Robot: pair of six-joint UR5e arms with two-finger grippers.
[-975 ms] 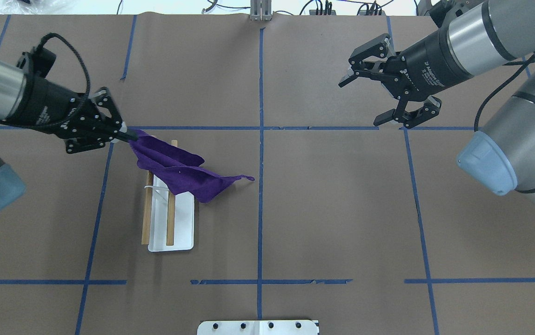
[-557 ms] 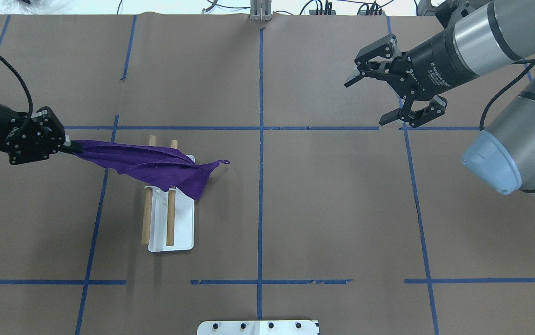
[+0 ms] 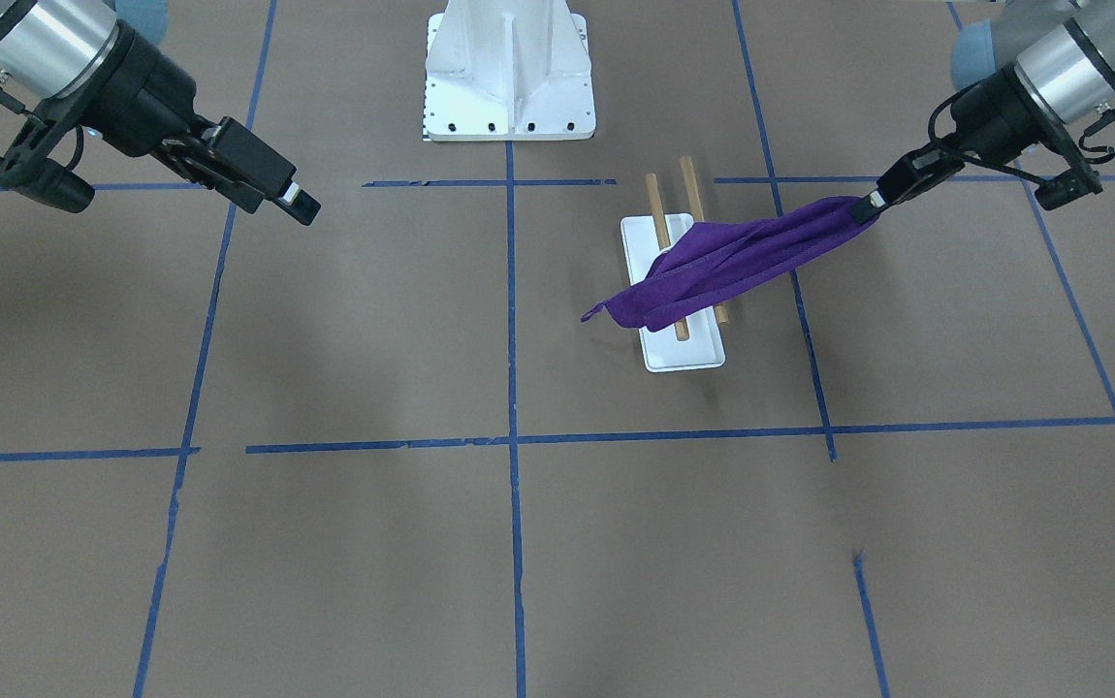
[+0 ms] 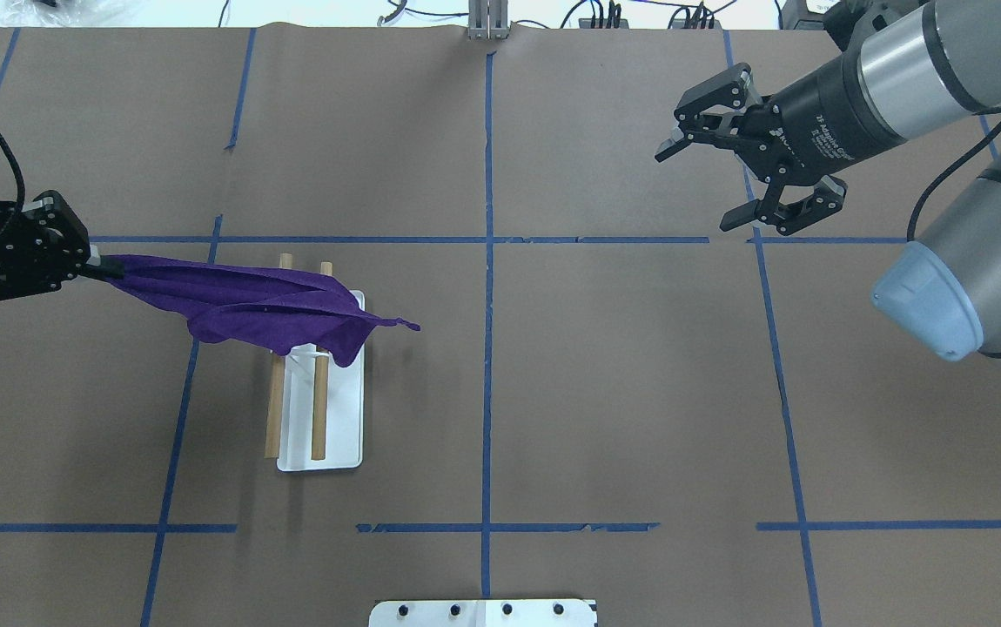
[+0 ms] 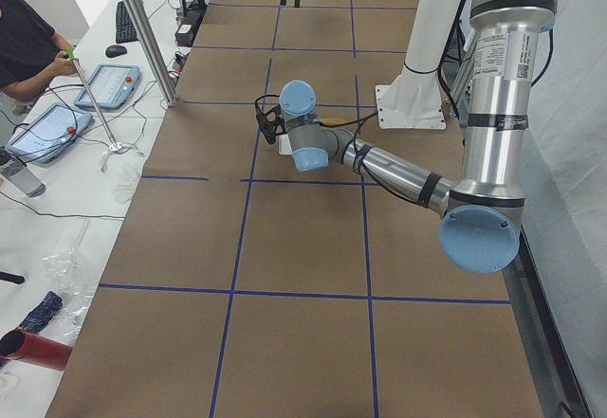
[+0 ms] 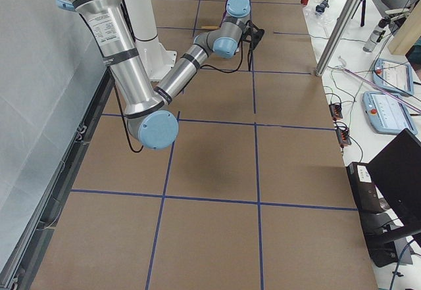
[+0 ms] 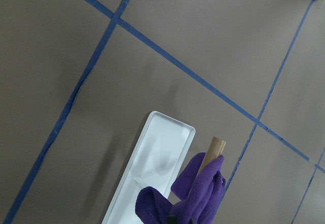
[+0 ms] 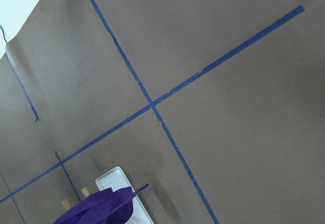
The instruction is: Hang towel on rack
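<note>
Currently the left gripper (image 4: 100, 263) pinches one end of the purple towel (image 4: 257, 305), which stretches from 9 o'clock across both dowels of the rack (image 4: 339, 418). The cloth appears light and limp; take hold at an edge. The right gripper (image 4: 692, 190), toward 1 o'clock, stands spread and empty.

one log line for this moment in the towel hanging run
left gripper shut on towel | towel stretched across rack, one corner past it | right gripper open, empty, far from rack
</note>
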